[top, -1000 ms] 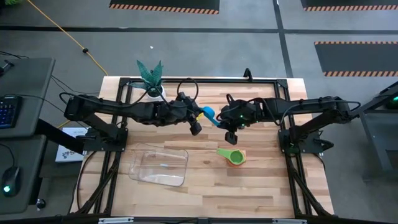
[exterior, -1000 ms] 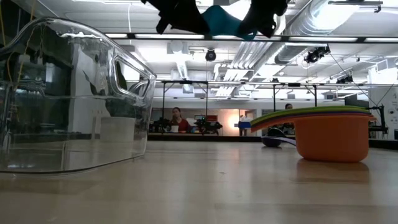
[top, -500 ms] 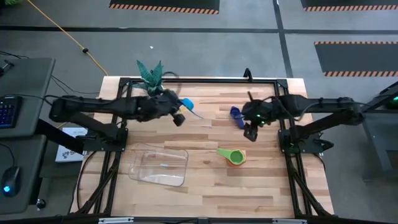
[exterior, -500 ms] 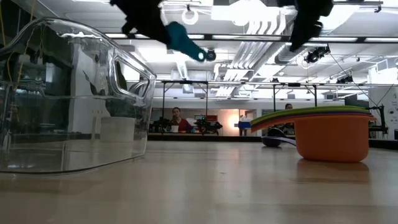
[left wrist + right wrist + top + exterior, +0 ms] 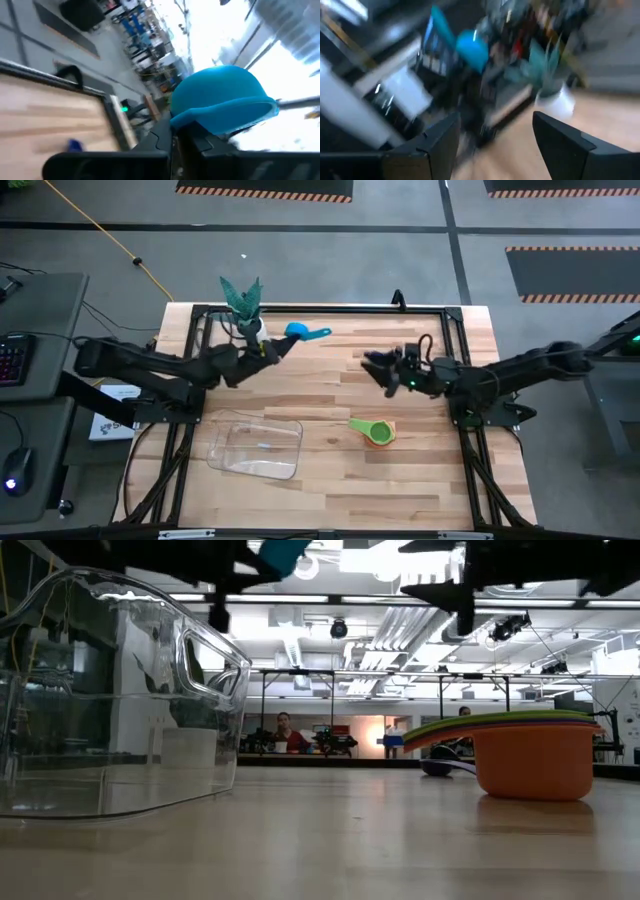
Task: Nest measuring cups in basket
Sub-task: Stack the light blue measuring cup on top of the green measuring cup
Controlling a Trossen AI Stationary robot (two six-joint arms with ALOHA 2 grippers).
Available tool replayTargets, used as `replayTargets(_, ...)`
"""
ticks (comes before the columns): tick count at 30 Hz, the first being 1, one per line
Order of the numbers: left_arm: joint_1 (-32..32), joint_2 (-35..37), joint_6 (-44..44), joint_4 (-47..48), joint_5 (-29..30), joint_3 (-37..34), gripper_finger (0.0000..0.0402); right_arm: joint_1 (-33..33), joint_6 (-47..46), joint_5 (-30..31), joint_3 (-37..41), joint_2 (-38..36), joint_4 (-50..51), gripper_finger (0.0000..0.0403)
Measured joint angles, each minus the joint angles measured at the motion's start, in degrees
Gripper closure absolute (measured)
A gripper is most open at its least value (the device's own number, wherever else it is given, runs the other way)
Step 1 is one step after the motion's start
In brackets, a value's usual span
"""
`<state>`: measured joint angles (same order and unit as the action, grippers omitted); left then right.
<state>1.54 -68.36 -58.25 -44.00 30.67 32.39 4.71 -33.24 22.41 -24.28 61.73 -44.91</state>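
While the left gripper (image 5: 272,348) clamps one light blue cup (image 5: 303,333), the right gripper (image 5: 372,366) gapes empty.

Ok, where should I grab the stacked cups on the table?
Probably the flat handles: they jut out sideways from the stacked cups, clear of the round bowls. Come down from above, on the stack's basket side.

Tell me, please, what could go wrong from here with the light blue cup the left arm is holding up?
The left pincer holds the light blue cup by its rim only, high above the table, so it could slip and fall. It is also close to the potted plant, which a swing might knock. The basket is some way off, so a drop would land outside it.
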Motion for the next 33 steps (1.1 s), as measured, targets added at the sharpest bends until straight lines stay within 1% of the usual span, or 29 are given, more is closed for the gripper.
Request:
replayTargets(1,-0.02,-1.87,-2.21,-1.76,-0.16,0.37,0.0401,-0.30,1.91,1.80,-0.60,2.09,-3.73,0.0163)
replayTargets(3,-0.04,-5.31,-6.06,-4.36,0.01,1.22,0.0401,-1.03,5.09,3.84,-2.45,5.44,-6.37,0.0163)
replayTargets(7,-0.04,-11.59,-11.63,-7.30,-0.14,4.05,0.0401,-2.37,9.48,3.56,-9.03,12.32,-6.31,0.0163)
replayTargets(9,-0.04,-13.14,-13.31,-7.28,0.00,5.13,0.0401,-2.89,11.97,3.52,-12.43,15.31,-6.18,0.0163)
replayTargets(13,-0.04,-15.10,-13.58,-7.04,-0.20,6.70,0.0401,-3.91,15.23,3.16,-18.21,19.05,-3.56,0.0163)
replayTargets(19,-0.04,-15.02,-10.98,-7.21,-1.86,7.18,0.0401,-5.40,18.35,2.37,-23.92,20.74,2.91,0.0163)
replayTargets(28,-0.04,-14.99,-10.67,-6.95,-2.05,7.16,0.0401,-5.97,21.73,-0.20,-27.42,20.72,5.28,0.0163)
replayTargets(31,-0.04,-14.99,-10.70,-6.98,-2.05,7.16,0.0401,-5.97,21.74,-0.63,-27.44,20.72,5.34,0.0175)
replayTargets(33,-0.04,-14.99,-10.63,-6.92,-2.05,7.16,0.0401,-5.97,21.73,-0.63,-27.44,20.72,5.34,0.0192)
